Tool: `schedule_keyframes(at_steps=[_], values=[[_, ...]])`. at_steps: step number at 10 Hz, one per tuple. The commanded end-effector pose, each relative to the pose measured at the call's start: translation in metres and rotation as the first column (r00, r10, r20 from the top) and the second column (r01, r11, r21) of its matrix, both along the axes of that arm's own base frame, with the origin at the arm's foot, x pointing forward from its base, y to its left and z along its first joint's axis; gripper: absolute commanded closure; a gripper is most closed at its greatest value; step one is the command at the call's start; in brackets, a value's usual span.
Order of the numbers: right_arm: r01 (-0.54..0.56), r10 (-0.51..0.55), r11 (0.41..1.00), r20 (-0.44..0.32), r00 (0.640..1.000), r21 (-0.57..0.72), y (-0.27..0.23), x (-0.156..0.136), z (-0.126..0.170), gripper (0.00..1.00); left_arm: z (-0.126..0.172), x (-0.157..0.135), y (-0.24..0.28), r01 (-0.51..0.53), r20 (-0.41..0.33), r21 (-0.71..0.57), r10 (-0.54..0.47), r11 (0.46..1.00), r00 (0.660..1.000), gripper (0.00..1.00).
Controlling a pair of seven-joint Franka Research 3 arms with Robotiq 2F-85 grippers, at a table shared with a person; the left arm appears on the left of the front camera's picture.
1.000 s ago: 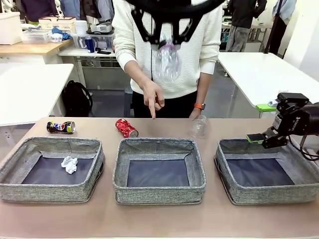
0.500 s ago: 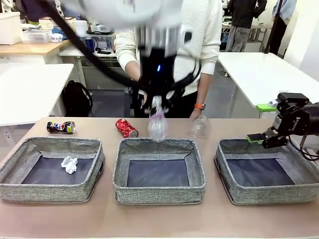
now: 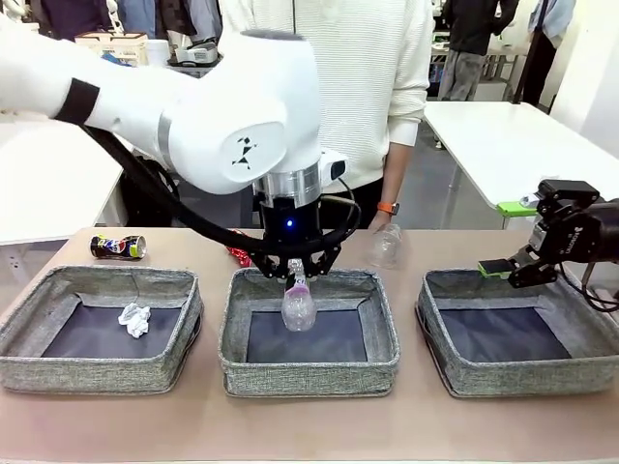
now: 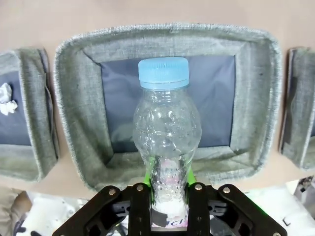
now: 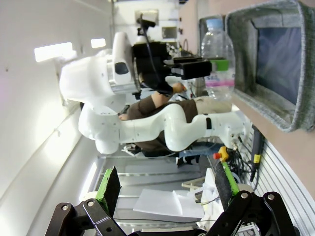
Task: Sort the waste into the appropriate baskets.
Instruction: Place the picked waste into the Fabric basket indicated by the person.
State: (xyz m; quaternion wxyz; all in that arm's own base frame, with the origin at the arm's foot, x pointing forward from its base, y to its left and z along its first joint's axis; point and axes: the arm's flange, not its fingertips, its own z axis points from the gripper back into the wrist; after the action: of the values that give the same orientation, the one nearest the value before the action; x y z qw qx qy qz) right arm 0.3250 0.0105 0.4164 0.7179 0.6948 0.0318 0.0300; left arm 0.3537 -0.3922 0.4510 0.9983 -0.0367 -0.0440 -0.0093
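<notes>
**Drop time: bottle [image 3: 298, 305] over the middle basket [image 3: 383, 329]**

The left gripper [image 3: 295, 274] is clamped tight on the base end of the bottle, cap pointing sideways, and it hangs above the middle basket's rim. This looks like the release step. The next move calls for the fingers to spread and the arm to lift straight clear. The right gripper [image 3: 505, 239] hangs wide open and empty by the far rim of the right basket [image 3: 431, 329].

Bright, even indoor light, soft shadows; glints on the clear plastic bottle [image 4: 166, 132]. Right wrist view washes white at left, edges bowed.
</notes>
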Motion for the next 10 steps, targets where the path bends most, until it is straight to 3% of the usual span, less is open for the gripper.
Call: schedule_keyframes(at_steps=[1,5,6,7,8,10], values=[[0.003,-0.004,1.0,0.03,1.0,0.021,0.0022,0.0019,0.001,0.0,0.0013,-0.0005,0.0027,0.004,-0.011,-0.01,-0.004,1.0,1.0,0.77],[0.003,-0.004,1.0,0.03,1.0,0.021,0.0022,0.0019,0.001,0.0,0.0017,0.0017,0.0027,0.01,-0.018,-0.013,-0.011,1.0,1.0,0.74],[0.003,-0.004,1.0,0.03,1.0,0.021,0.0022,0.0019,0.001,0.0,0.0022,0.0022,0.0028,0.013,-0.015,-0.018,-0.013,1.0,1.0,0.2],[0.003,-0.004,1.0,0.03,1.0,0.021,0.0022,0.0019,0.001,0.0,0.0022,0.0027,0.0025,0.013,-0.013,-0.015,-0.013,1.0,1.0,0.16],[0.003,-0.004,1.0,0.03,1.0,0.021,0.0022,0.0019,0.001,0.0,0.0023,0.003,0.0026,0.013,-0.012,-0.015,-0.013,1.0,1.0,0.0],[0.003,-0.004,1.0,0.03,1.0,0.021,0.0022,0.0019,0.001,0.0,0.0028,0.0028,0.0025,0.016,-0.009,-0.016,-0.016,1.0,1.0,0.0]])
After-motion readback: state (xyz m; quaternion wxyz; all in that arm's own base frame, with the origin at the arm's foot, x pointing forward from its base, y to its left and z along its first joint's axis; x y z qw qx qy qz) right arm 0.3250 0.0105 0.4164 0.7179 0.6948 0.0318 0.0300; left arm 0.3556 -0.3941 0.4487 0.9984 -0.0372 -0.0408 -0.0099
